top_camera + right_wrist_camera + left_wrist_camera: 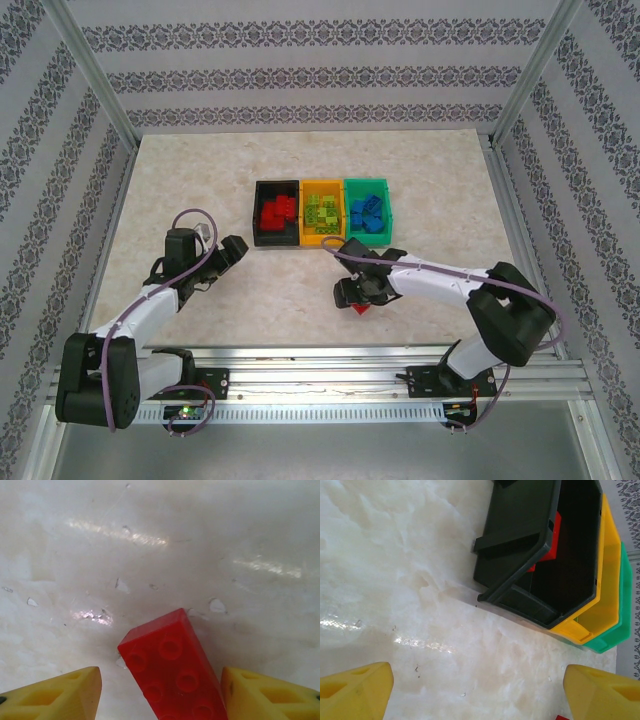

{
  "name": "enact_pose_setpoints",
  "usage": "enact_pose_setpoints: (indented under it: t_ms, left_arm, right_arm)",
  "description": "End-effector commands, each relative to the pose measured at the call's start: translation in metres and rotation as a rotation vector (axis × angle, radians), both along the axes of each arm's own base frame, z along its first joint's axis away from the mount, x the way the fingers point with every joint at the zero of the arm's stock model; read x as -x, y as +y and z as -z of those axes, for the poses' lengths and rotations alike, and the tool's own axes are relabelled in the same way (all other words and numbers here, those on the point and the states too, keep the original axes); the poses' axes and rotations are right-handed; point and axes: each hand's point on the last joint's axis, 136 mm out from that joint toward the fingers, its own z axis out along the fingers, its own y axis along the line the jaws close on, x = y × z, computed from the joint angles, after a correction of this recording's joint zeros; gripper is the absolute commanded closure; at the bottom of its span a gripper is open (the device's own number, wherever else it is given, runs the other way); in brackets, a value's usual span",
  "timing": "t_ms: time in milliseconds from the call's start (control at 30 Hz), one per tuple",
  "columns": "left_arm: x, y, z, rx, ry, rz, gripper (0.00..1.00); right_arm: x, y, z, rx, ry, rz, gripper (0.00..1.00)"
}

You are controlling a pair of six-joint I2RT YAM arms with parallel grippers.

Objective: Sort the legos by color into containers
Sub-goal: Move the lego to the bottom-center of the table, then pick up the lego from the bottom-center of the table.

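Partly cropped: red lego (172,675) between spread right tool (160,692) fingers (60,695).

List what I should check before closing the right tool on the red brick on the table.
1. Red studded plastic brick between the right tool's yellow fingers: ok.
2. Right tool open: ok.
3. Brick square to the fingers: not ok; it lies skewed and sits nearer the right-hand finger in the wrist view.
4. Black rectangular plastic bin is the matching target, as it holds the other red bricks: ok.
5. Room left in that bin: ok.
6. Left tool clear of the carry path: cannot tell; it is open, close to the bin's near left corner.
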Motion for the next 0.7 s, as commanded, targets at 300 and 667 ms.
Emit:
enact_pose_setpoints:
  t_ms: [300, 667]
  left_arm:
    - [-0.003, 0.003, -0.007, 0.016, -0.037, -0.012, 0.12]
    - [-0.001, 0.004, -0.012, 0.011, -0.046, -0.011, 0.12]
  right_arm:
    - [-0.006, 0.021, 0.002, 0.065, -0.025, -0.078, 0.67]
    - [-0.047, 0.067, -0.042, -0.024, -0.161, -0.202, 0.7]
